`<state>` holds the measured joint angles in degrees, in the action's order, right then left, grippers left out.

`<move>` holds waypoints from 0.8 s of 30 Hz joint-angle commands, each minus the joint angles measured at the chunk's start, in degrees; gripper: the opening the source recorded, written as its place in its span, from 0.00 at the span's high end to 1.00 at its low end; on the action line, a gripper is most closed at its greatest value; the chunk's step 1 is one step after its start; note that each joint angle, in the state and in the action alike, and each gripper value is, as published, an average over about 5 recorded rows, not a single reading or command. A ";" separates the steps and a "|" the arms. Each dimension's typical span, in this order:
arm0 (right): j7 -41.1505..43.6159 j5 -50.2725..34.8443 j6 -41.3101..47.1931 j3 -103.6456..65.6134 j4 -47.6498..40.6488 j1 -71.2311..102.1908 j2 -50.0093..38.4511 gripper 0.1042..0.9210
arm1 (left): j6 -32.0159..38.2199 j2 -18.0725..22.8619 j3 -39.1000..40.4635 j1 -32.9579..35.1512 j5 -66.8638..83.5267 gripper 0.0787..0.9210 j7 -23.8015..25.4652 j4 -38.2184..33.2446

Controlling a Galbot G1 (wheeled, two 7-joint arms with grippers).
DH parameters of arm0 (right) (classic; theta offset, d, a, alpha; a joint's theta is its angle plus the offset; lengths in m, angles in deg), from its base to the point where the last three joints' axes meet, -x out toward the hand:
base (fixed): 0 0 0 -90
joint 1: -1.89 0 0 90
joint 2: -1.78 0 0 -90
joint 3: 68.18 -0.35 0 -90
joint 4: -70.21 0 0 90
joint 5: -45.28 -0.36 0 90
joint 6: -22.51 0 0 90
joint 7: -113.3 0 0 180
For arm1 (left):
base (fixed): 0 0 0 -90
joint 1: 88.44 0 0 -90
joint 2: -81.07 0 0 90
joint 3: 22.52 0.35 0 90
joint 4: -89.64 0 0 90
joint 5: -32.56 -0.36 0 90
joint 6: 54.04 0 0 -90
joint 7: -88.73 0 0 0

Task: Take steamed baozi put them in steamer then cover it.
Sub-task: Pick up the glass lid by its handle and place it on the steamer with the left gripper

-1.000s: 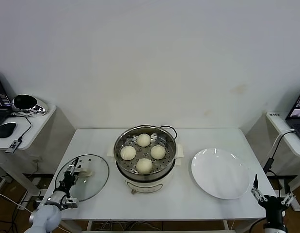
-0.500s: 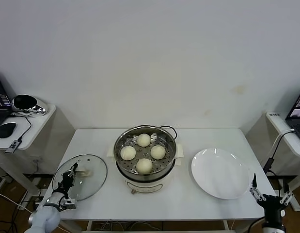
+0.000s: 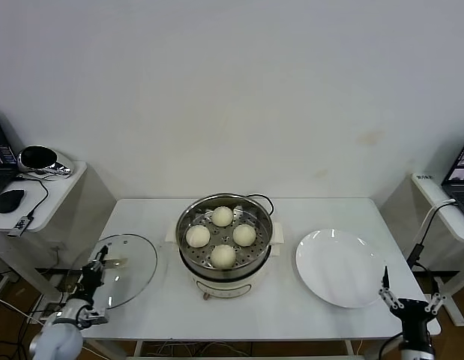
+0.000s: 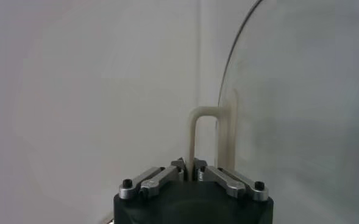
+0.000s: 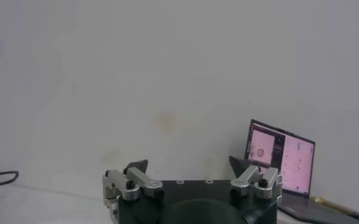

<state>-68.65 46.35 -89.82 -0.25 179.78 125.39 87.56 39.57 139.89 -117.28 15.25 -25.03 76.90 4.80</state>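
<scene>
At the near left table corner, left gripper (image 3: 97, 271) is pinching the cover (image 3: 121, 268) by its cream bar handle (image 4: 203, 139), jaws pressed together on one leg of it. Glass is tilting up off the table, so it looks lifted, likely for the carry to the pot. Right gripper (image 3: 408, 306) is idling at the near right edge, fingers spread, holding nothing, clear of the white plate (image 3: 340, 268), which is carrying no buns. Farther in, mid-table, the steamer (image 3: 225, 238) is sitting uncovered with all four steamed baozi (image 3: 223, 256) on its perforated tray. Loading looks done; covering is what remains. Handle grip is keeping the fingers off the glass, but the off-centre pinch is risking swing.
</scene>
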 commanded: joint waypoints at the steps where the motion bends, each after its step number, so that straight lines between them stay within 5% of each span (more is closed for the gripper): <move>1: 0.05 0.69 -0.19 1.10 -0.20 -0.23 -0.09 0.12 | -13.16 -4.68 -11.27 13.67 10.05 0.91 9.21 -26.30; 7: 0.00 2.08 -0.41 2.22 -0.42 -0.42 0.18 0.12 | -18.78 -7.07 -8.15 11.66 10.04 0.91 12.81 -33.37; 14: -0.57 4.21 0.78 2.31 -0.70 -1.39 1.16 0.12 | -24.26 -10.41 6.24 3.23 9.49 0.91 14.20 -36.24; 24: -1.84 8.46 2.06 3.41 -2.37 -3.39 2.91 0.12 | -31.94 -4.62 27.79 -14.70 0.35 0.91 18.29 -31.15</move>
<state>-69.85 51.76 -88.64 2.28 178.27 123.33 89.58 17.32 132.46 -110.11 15.96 -18.36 89.77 -24.97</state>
